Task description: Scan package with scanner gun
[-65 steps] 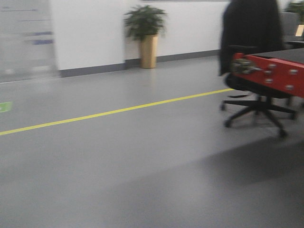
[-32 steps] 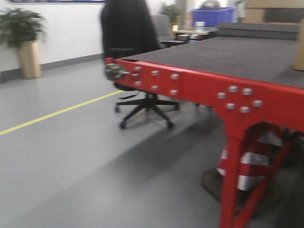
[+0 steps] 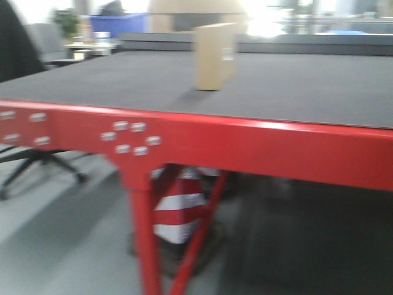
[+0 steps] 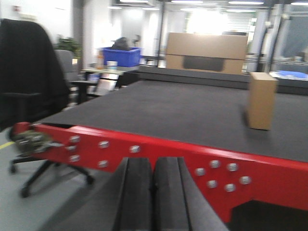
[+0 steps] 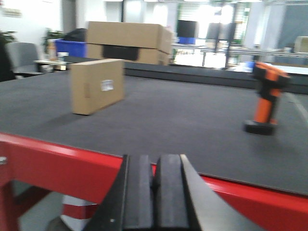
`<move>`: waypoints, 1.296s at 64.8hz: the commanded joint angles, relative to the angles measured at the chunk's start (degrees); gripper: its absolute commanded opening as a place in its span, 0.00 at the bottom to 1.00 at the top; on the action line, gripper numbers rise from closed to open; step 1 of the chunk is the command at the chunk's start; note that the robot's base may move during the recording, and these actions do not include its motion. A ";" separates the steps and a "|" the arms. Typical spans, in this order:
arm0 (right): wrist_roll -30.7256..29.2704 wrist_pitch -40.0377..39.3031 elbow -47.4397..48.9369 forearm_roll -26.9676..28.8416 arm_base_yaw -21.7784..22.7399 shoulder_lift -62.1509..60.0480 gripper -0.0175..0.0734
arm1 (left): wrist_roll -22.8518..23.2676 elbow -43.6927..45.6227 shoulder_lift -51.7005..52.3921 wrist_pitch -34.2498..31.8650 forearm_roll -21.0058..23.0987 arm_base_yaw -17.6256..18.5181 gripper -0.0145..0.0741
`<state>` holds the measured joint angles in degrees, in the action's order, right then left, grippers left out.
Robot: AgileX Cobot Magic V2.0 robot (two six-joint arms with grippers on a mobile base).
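Red metal frames the table (image 3: 258,144) we face; on its dark mat (image 5: 183,125) the package (image 5: 96,85) stands on edge, with the scanner gun (image 5: 266,103) upright on its base well apart to its right. Both the left gripper (image 4: 154,168) and the right gripper (image 5: 155,166) have their pads pressed together on nothing, short of the table edge, so we judge this to be the approach. We should square up to the edge, spread the right jaws before reaching, and take the orange handle (image 5: 263,109) so the black head (image 5: 269,76) can face the white label (image 5: 107,85).
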<state>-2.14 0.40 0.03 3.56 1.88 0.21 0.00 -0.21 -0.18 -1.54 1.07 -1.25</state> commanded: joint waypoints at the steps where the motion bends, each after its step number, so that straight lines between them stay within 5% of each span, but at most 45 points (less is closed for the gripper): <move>1: -0.19 -1.27 -0.03 0.03 0.24 -0.21 0.02 | 0.00 0.21 0.18 -0.89 -0.10 -0.20 0.04; 84: -0.19 -1.27 -0.03 0.03 0.24 -0.21 0.02 | 0.00 0.21 0.18 -0.89 -0.10 -0.20 0.04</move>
<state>-2.14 0.40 0.03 3.56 1.88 0.21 0.00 -0.21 -0.18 -1.54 1.07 -1.25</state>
